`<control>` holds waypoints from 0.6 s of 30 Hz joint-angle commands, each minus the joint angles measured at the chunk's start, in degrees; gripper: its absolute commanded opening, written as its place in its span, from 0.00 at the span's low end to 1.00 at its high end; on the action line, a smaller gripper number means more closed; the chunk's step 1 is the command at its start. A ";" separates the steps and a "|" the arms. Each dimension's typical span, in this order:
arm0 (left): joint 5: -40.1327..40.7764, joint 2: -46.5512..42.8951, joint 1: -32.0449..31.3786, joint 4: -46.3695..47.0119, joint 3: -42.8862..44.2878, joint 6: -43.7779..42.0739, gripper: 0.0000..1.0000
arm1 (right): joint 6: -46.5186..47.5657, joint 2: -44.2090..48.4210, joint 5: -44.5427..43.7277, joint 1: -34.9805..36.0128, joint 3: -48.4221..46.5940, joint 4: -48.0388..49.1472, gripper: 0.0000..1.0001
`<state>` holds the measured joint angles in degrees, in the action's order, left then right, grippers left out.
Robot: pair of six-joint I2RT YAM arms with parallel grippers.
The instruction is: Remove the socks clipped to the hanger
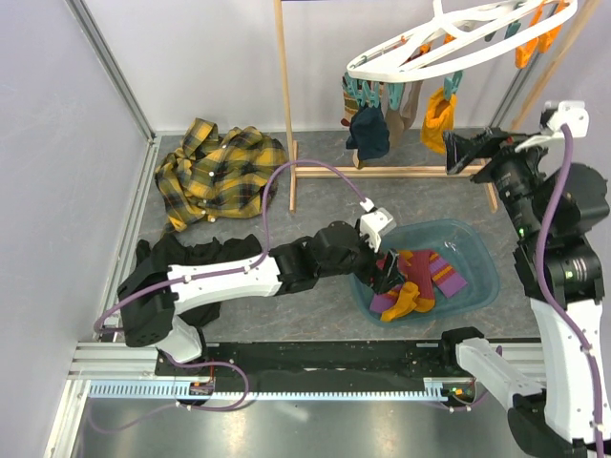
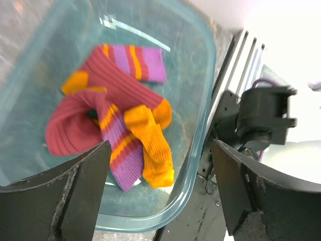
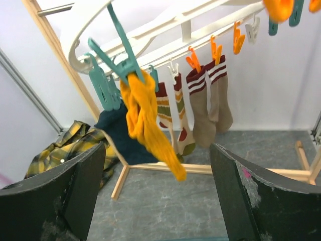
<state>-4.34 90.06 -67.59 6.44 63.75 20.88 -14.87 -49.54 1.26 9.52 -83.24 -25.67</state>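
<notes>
Two grippers, both with fingers spread and holding nothing. Your left gripper (image 1: 385, 277) hangs over a clear blue tub (image 1: 477, 253) on the table, near the right arm's base. In the left wrist camera its fingers (image 2: 75, 196) stand wide apart above a heap of maroon socks (image 2: 113, 95) with orange toes and purple-and-orange striped cuffs. The socks lie loose on the tub's bottom, clear of the fingers.

Your right gripper (image 1: 460, 151) is held up close to the white oval hanger (image 1: 420, 52), by a wooden stand (image 1: 283, 95) at the back of the table. In the right wrist camera a mustard sock (image 3: 145, 120) dangles from a teal clip (image 3: 125, 65) on the hanger's near rim, straight ahead of the open fingers (image 3: 251, 201). It is blurred, and you cannot tell whether it reaches in between them. Just behind it hangs a navy sock (image 3: 118, 133). Further along a cross bar hang two patterned socks (image 3: 175, 118). Next to them, two beige socks (image 3: 210, 105) with maroon bands hang from orange clips (image 3: 215, 50).

A yellow plaid shirt (image 1: 215, 172) lies crumpled at the back left, and a black garment (image 1: 205, 252) lies under your left arm.
</notes>
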 commanded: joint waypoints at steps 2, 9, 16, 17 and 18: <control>6.18 -4.54 0.01 -1.51 6.38 -6.82 0.89 | 5.29 -5.56 0.14 -0.03 -6.40 1.76 0.91; 11.72 -3.93 0.88 -0.64 14.55 -11.56 0.89 | 3.80 -12.95 2.52 -0.03 -14.57 1.15 0.89; 13.92 2.13 2.81 0.42 25.62 -15.61 0.89 | 7.66 -16.11 3.40 -0.03 -18.18 2.20 0.90; 14.35 3.09 2.99 0.24 28.77 -16.39 0.89 | 8.01 -16.20 3.58 -0.03 -18.27 2.55 0.90; 14.71 5.10 3.43 -0.19 30.46 -16.58 0.88 | 8.71 -16.38 4.45 -0.03 -18.36 3.25 0.91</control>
<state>7.07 90.67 -65.36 4.73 86.43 9.30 -9.43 -65.58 3.53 9.52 -98.94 -25.21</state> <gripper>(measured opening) 0.888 0.898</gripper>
